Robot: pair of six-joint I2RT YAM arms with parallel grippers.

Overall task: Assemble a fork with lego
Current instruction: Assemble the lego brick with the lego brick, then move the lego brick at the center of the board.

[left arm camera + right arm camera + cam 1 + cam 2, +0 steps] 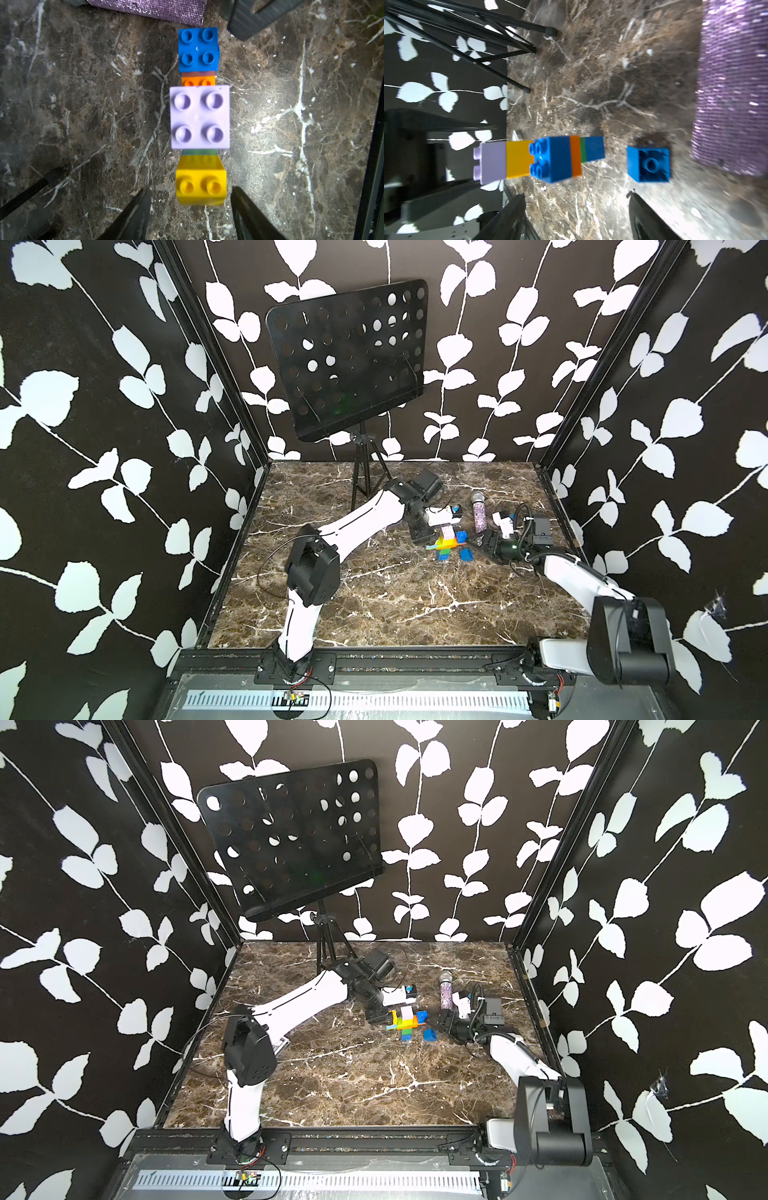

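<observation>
The fork stands upright on the marble table, blue-and-green stem down and lilac prong on top, in both top views. The left wrist view looks down on its prongs: blue, lilac and yellow. My left gripper hovers open over the yellow end, holding nothing. My right gripper is open and empty, just right of the fork. One loose lego, a blue brick, lies by the fork's foot.
A glittery pink microphone lies just behind the right gripper. A black music stand rises at the back, its tripod legs planted behind the left arm. Patterned walls close in three sides.
</observation>
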